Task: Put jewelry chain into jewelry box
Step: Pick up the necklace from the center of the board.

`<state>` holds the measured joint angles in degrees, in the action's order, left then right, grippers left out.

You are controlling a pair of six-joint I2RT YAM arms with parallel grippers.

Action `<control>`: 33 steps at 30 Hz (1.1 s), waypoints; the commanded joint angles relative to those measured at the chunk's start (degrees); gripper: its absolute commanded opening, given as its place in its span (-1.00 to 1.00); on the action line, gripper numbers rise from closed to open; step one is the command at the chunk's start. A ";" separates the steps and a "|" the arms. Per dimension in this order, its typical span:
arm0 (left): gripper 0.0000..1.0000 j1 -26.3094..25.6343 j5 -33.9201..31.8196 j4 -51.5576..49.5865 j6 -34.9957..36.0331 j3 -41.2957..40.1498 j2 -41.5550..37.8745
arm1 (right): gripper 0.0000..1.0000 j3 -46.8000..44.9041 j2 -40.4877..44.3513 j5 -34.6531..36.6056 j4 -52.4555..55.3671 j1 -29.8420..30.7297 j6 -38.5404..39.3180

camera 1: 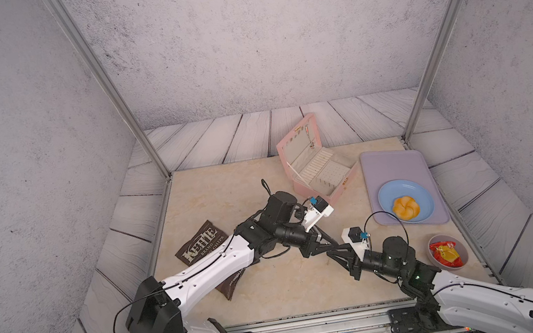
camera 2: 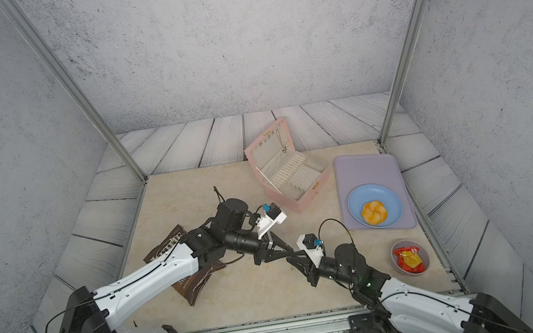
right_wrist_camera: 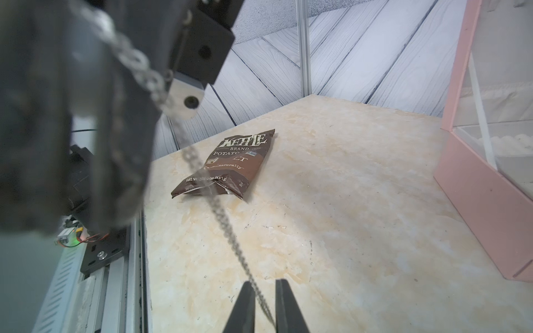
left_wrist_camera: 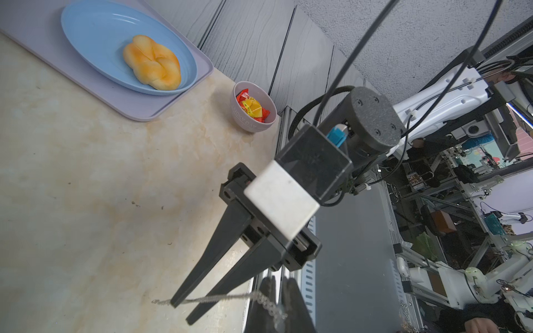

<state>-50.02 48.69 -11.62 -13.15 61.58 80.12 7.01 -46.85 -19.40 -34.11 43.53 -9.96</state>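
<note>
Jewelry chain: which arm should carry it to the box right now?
Left, probably: the left end effector is shut on the jewelry chain; the right end effector only straddles it, jaws apart. The jewelry box lies open.

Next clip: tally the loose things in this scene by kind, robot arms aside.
Jewelry items: 2 (jewelry chain, jewelry box)
Dishware: 3 (tray, plate, bowl)
Food: 3 (bread roll, chip bag, candy in the bowl, counted as one)
Total: 8

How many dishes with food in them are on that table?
2. A round blue plate holding a bread roll sits on the flat lavender tray; a small mauve bowl of red-and-yellow wrapped sweets stands off the tray, nearer the robot.
</note>
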 commanded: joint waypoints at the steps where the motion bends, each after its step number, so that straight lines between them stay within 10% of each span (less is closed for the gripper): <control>1: -1.00 -0.34 -0.92 0.18 0.27 0.71 -2.83 | -0.73 1.17 1.53 2.58 1.05 -0.07 0.33; 33: -1.00 -0.21 -5.96 12.25 -3.02 -12.65 -1.83 | -1.00 5.82 15.39 16.24 12.95 -0.02 1.56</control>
<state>-50.02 43.55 -3.33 -15.79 49.93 76.36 10.66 -31.90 -5.13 -22.11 43.53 -9.37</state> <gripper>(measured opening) 0.097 0.043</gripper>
